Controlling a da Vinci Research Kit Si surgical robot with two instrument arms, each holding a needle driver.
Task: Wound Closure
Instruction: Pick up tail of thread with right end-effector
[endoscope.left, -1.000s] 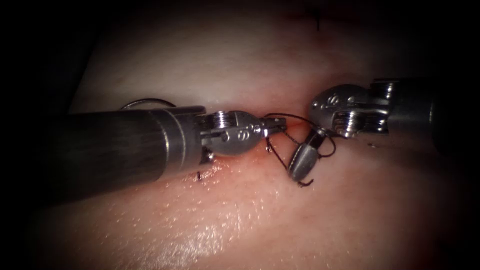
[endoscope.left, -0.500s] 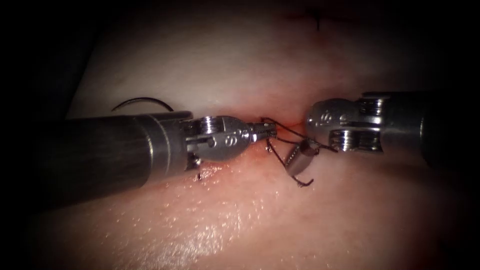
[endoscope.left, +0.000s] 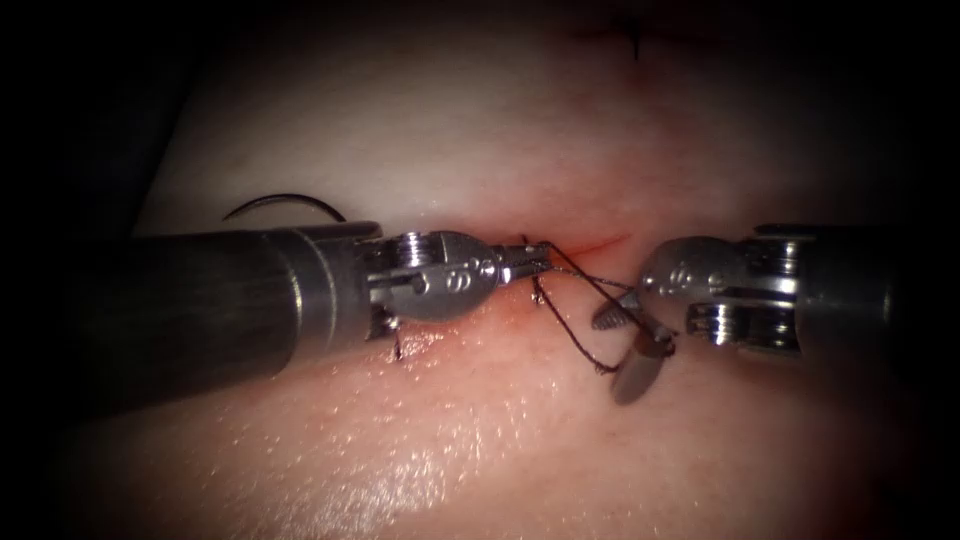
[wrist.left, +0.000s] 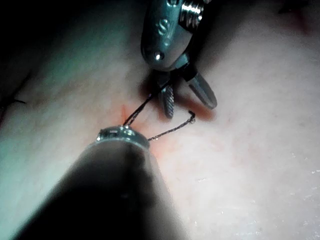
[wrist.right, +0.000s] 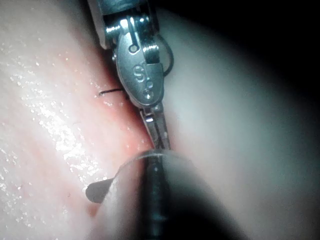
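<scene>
Left tool (endoscope.left: 530, 262) clamping its fingers (endoscope.left: 518, 262) on the thread (endoscope.left: 572, 330) just beside the cut (endoscope.left: 600, 243); right tool (endoscope.left: 630, 340) spreading its fingers (endoscope.left: 607, 318) wide around the thread loop, gripping nothing. Needle (endoscope.left: 285, 203) lying free on the tissue (endoscope.left: 480, 130) at ten o'clock, behind the left shaft.

Tissue (endoscope.left: 420, 470) wet, glossy; left end effector (endoscope.left: 525, 262) polished metal; thread (endoscope.left: 570, 330) dark, matt.
</scene>
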